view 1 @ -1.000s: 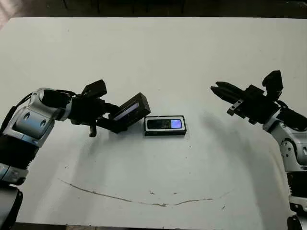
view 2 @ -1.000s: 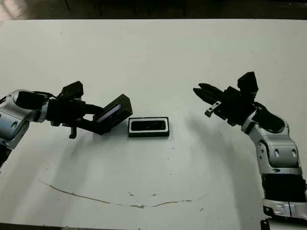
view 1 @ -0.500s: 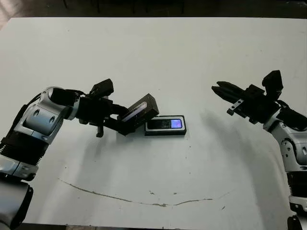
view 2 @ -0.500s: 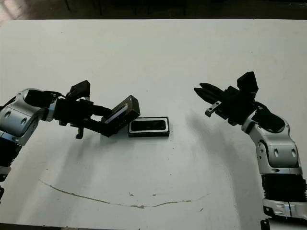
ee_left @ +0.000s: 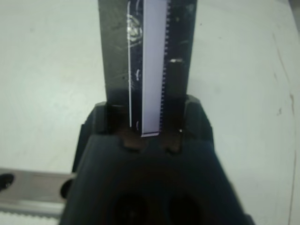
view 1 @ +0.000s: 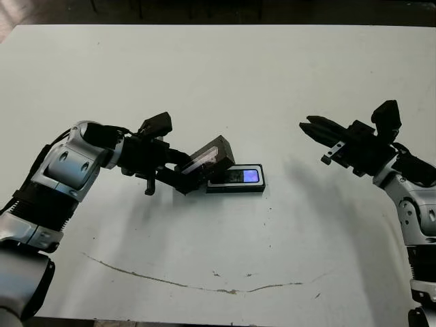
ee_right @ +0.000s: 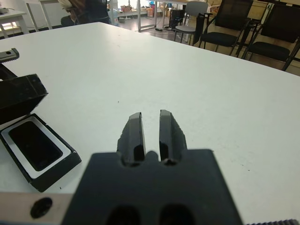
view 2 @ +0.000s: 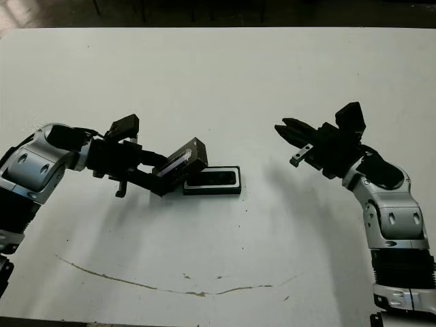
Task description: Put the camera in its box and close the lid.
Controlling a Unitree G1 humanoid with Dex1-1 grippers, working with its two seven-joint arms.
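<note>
The box [view 1: 238, 189] lies flat at the table's middle, and the camera [view 1: 240, 176] rests inside it with its blue-violet patch facing up. My left gripper [view 1: 182, 172] is shut on the lid [view 1: 208, 157], which is held tilted on edge over the box's left end. The left wrist view shows the lid [ee_left: 147, 61] clamped edge-on between the fingers. My right gripper [view 1: 308, 127] hovers to the right of the box, well apart from it, shut and holding nothing. The right wrist view shows the box [ee_right: 60, 165], the camera [ee_right: 33, 145] and the raised lid [ee_right: 18, 96].
A thin dark curved smear [view 1: 204, 284] runs across the table near the front edge. Black chairs [ee_right: 225, 33] stand beyond the table's far side in the right wrist view.
My left gripper has carried the lid to the right, from beside the box to over its left end. The right arm has stayed in place.
</note>
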